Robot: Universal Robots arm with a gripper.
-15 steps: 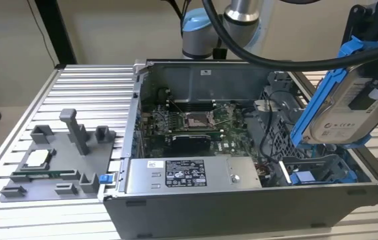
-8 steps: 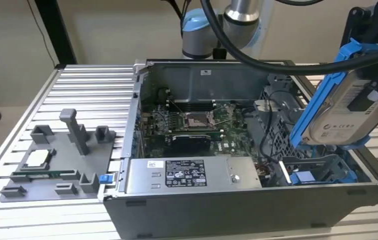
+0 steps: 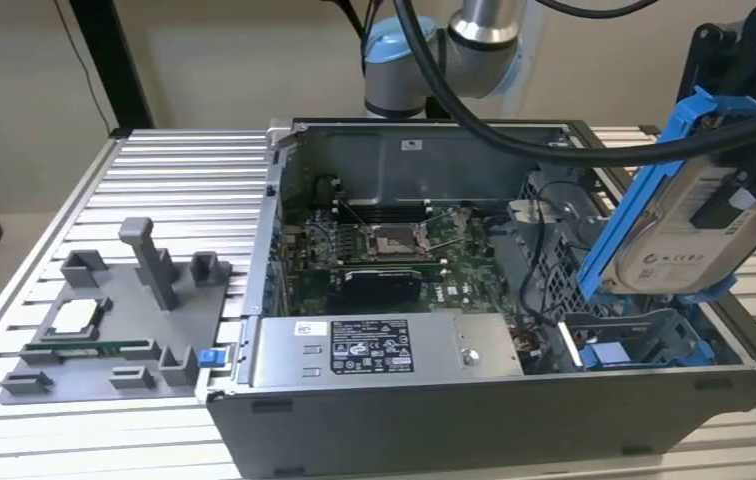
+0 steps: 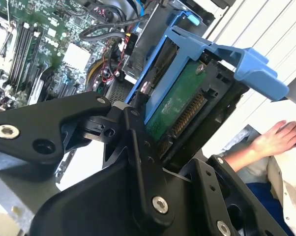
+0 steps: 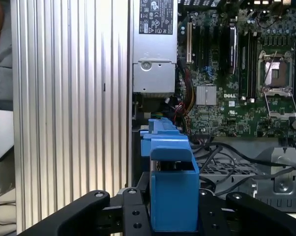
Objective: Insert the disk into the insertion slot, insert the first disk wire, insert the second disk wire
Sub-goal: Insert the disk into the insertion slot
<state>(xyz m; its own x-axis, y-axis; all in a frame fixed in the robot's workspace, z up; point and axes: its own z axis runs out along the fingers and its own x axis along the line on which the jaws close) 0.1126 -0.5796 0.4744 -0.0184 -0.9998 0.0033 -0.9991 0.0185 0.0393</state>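
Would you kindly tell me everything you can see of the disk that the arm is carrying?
The disk is a flat drive. Its pale labelled face shows in the exterior view, and a green circuit board with a connector row shows in the second wrist view. A blue plastic frame wraps its edges. The gripper clamps it, steeply tilted, in the air above the insertion slot of the open case; it is not yet in.

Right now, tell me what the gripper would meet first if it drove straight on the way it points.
Probably the insertion slot in the case below: the disk clamped in the gripper would touch it first. Depth is unclear, so this is a guess.
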